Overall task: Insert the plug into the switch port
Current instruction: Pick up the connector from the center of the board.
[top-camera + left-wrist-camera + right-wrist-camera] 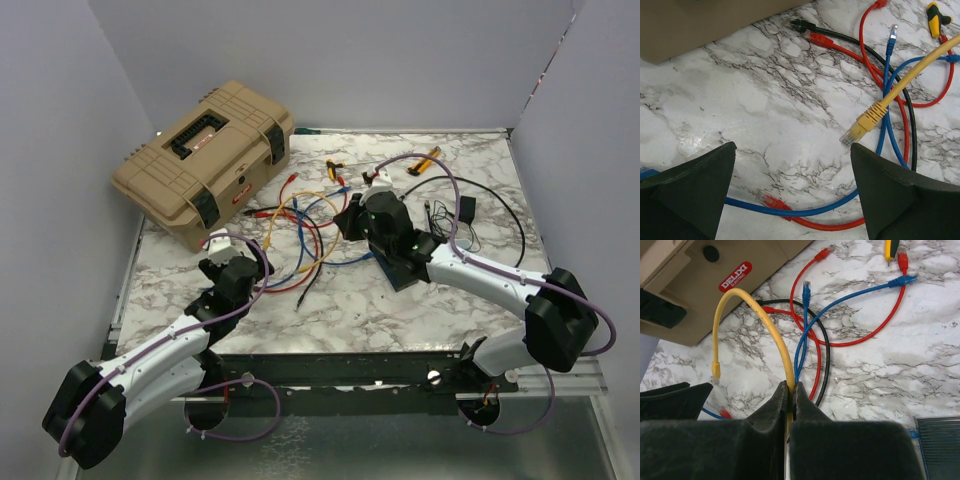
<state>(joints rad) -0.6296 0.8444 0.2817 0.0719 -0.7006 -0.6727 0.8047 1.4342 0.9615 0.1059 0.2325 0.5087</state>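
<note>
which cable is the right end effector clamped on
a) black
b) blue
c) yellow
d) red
c: in the right wrist view the right end effector has its jaws shut on the yellow cable, which arcs up and away from between them.
</note>
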